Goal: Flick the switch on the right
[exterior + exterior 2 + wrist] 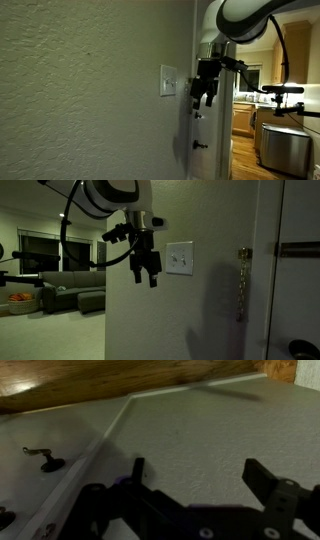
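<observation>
Gripper [146, 277] hung with jaws spread, holding nothing, just beside the switch [179, 257] and not touching it. The switch's flat white rectangular plate sat on the wall [90, 100] close to the corner edge. Two small toggles could be made out. Risk, as judged: a finger could land on the smooth plastic plate, slip off the small toggle, or nudge the wrong one if aimed slightly off. The wall looked matte and finely stippled.
</observation>
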`<state>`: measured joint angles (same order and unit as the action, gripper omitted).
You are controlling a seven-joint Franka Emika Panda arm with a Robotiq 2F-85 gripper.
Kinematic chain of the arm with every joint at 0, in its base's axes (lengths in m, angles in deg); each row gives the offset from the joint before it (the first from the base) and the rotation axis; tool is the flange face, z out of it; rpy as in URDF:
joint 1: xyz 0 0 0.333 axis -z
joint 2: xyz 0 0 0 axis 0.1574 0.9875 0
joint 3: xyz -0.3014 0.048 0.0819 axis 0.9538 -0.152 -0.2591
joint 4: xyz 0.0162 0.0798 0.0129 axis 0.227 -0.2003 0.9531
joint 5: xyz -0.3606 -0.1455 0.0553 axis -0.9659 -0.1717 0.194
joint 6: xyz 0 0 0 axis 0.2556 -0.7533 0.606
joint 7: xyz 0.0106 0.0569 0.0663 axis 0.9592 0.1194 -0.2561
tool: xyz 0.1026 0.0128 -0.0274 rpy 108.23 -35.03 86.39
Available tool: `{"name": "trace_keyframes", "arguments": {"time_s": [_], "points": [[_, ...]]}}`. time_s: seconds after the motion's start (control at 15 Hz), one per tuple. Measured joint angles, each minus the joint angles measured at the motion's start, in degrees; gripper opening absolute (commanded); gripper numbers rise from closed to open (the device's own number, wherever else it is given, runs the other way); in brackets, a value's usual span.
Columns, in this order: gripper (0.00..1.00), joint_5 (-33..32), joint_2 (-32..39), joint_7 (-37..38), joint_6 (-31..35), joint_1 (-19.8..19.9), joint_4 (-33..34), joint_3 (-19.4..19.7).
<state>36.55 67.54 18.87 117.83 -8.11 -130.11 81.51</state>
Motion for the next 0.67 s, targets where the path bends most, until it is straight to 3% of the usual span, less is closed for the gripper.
{"name": "trace_keyframes", "arguments": {"time_s": [0.47,0.6,0.67], "points": [[0.98,0.0,5.6,0.0,5.9,0.6,7.4,0.9],[0.76,0.0,7.5,0.0,7.3,0.7,9.8,1.3],[0.71,0.0,8.4,0.0,7.8,0.7,10.8,1.5]]}}
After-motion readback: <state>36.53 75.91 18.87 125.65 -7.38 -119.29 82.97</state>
